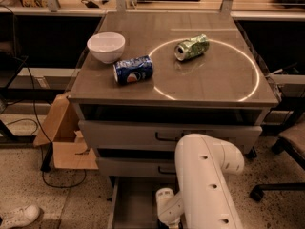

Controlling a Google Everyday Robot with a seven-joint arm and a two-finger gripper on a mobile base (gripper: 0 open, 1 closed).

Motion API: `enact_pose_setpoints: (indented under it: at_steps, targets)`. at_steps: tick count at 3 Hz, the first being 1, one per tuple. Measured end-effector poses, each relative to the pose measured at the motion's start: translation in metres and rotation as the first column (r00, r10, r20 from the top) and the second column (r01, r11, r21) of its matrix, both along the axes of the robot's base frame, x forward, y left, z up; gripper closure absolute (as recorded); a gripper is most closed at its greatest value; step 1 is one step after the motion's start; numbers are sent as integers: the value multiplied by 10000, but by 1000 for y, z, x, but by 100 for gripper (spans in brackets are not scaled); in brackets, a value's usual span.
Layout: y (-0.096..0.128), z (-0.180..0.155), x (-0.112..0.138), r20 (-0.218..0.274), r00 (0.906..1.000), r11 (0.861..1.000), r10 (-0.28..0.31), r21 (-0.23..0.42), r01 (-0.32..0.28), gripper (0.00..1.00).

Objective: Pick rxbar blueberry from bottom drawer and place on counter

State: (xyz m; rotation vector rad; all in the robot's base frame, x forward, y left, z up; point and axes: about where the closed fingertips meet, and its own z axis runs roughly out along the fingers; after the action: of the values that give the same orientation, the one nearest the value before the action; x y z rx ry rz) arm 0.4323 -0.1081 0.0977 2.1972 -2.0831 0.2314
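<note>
The bottom drawer (pixel 133 205) is pulled open, low under the front of the counter (pixel 209 82). So the opening part is done. The rxbar blueberry is not on the counter. I think it is down in that drawer, but I cannot see it anywhere.

My big white arm (pixel 205 175) reaches down below the counter into the drawer. The gripper (pixel 167 215) is at its end, right at the bottom edge. Only its white top shows. It is nearly closed and still closing, but I cannot tell if it holds the bar.

So the grab, the lift and the put-down may all be left to do.

On the counter sit a white bowl (pixel 106 46), a blue Pepsi can (pixel 133 70) and a green can (pixel 191 47). The arm hides most of the drawer's inside, and the picture cuts off the rest.
</note>
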Motion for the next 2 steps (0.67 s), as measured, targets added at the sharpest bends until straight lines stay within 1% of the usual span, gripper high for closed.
enact_pose_setpoints:
  at_steps: [1, 2]
  targets:
    - [0, 2, 0, -2, 10000, 10000, 0, -1, 0, 100]
    - [0, 2, 0, -1, 10000, 10000, -1, 0, 1, 100]
